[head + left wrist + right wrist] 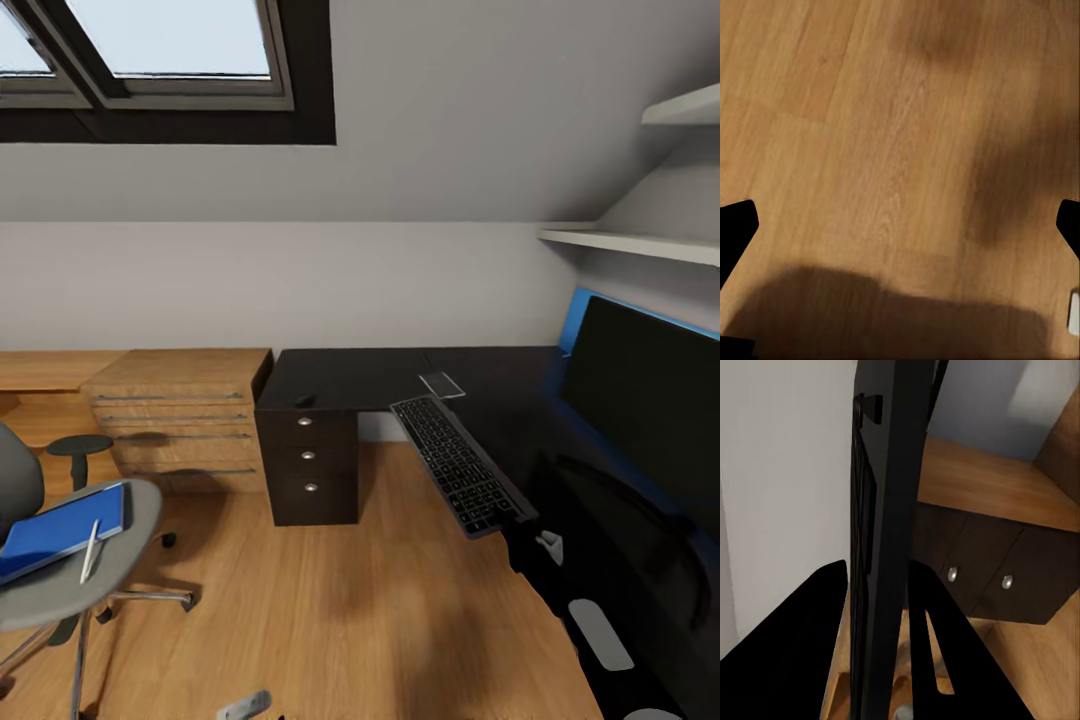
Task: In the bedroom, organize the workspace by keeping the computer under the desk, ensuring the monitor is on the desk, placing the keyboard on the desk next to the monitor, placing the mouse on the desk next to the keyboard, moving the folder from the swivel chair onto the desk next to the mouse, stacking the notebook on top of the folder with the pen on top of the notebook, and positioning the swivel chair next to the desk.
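My right gripper [874,660] is shut on the near end of the slim dark keyboard [458,463], seen edge-on between its fingers [795,649]. The keyboard runs along the inner edge of the black desk [340,375]; I cannot tell if it rests on it. The wide black monitor [645,400] stands on the desk at the right. A small dark mouse [305,399] lies above the drawer unit [308,462]. At lower left, the grey swivel chair [120,560] carries the blue folder [60,530] with the pen [90,550] across it. The notebook and computer are out of view. My left gripper [900,225] hangs open over the floor.
A light wooden dresser [180,410] stands left of the desk, with the chair's dark armrest [80,447] before it. White shelves [640,240] hang above the monitor. A small grey pad [441,384] lies on the desk. Wood floor [350,600] stretches between chair and desk.
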### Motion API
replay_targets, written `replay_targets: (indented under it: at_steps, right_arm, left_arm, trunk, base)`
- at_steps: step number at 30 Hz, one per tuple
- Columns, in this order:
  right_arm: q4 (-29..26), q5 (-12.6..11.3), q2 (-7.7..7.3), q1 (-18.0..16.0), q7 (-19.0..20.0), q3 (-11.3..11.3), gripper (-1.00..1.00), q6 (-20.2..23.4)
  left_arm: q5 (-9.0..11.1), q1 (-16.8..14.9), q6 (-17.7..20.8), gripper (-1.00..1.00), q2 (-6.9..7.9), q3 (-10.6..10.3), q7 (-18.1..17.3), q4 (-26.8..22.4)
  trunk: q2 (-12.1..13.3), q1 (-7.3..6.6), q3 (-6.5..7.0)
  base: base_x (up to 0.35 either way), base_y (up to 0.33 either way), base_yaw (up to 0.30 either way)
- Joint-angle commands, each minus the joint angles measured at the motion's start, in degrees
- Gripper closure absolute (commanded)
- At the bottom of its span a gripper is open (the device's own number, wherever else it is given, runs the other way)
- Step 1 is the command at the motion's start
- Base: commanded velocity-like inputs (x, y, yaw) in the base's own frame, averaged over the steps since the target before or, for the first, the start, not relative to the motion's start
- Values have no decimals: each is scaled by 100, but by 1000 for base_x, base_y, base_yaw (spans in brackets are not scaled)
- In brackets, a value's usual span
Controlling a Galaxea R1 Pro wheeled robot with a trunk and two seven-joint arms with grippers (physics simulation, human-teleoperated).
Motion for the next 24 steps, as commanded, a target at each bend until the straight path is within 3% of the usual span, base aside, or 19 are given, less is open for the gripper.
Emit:
replay_targets:
  at_steps: [1,15,24]
  right_arm:
    - [-2,-73,2,-5,13,-15,100,56]
    - [-164,-430,-50,-5,-12,-18,100,83]
    - [-770,-424,-74,-5,-250,-1,100,650]
  left_arm:
    - [58,-5,-30,-100,4,-42,1,4]
    - [58,-5,-30,-100,2,-42,1,4]
    - [58,-5,-30,-100,-1,-42,1,4]
  trunk:
    - [-4,-2,-6]
    - [-4,-2,-6]
    - [-4,-2,-6]
  base:
    - [-179,-99,0]
    - [-119,-34,0]
    - [-21,-1,0]
